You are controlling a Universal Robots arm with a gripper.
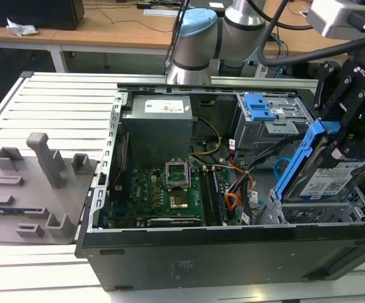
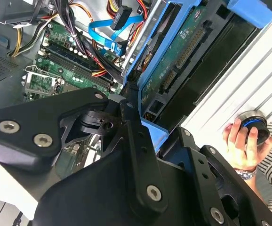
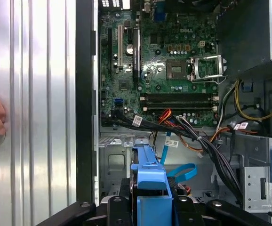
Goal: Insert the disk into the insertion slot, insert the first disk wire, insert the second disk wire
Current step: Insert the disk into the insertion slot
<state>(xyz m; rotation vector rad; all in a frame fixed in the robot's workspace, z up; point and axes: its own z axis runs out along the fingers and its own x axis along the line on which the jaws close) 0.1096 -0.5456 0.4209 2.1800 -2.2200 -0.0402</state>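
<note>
My gripper [image 1: 352,140] is shut on the disk [image 1: 326,182], a silver-grey drive with a white-and-blue label in a bright blue frame [image 1: 299,165]. The disk hangs steeply tilted, its lower end just over the insertion slot [image 1: 277,211], the grey perforated cage at the case's front on the exterior view's right. The second wrist view shows the disk's green underside [image 2: 173,61] beside a black finger [image 2: 132,123]. The blue frame [image 3: 150,172] sits above the slot [image 3: 113,162] in the first wrist view. The second disk wire [image 3: 183,170], a light-blue loop, lies loose beside the cage. I cannot pick out the first disk wire among the cable bundles.
A taller grey cage with a blue latch [image 1: 258,106] stands behind the slot. The motherboard [image 3: 173,61] and power supply [image 1: 160,123] fill the rest of the case. Black and orange cable bundles [image 3: 206,141] run beside the slot. A person's hand [image 2: 242,141] holds a knob on the slatted table.
</note>
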